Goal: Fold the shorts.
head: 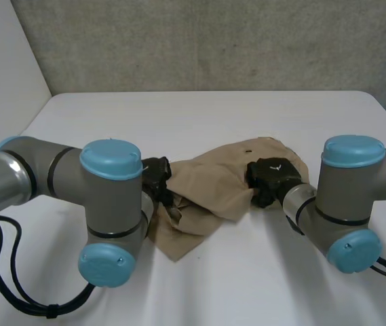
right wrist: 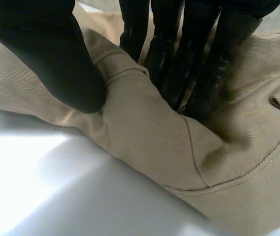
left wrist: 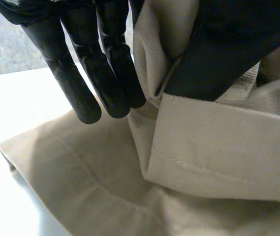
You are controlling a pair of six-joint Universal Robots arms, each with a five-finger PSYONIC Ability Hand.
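Head view, tan shorts [head: 213, 193] lay bunched on white table [head: 199, 122], left hand [head: 157, 178] with fingers pressed together, seemingly pinching a leg hem, right hand [head: 271, 178] pinched a waistband fold.

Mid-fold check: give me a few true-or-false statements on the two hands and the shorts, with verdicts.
1. The shorts lie flat and spread out. False: they are bunched and rumpled.
2. The left hand pinches cloth at the shorts' left edge. True.
3. The right hand hovers clear of the shorts. False: its thumb and fingers pinch a fold of them.
4. The shorts rest on the white table. True.
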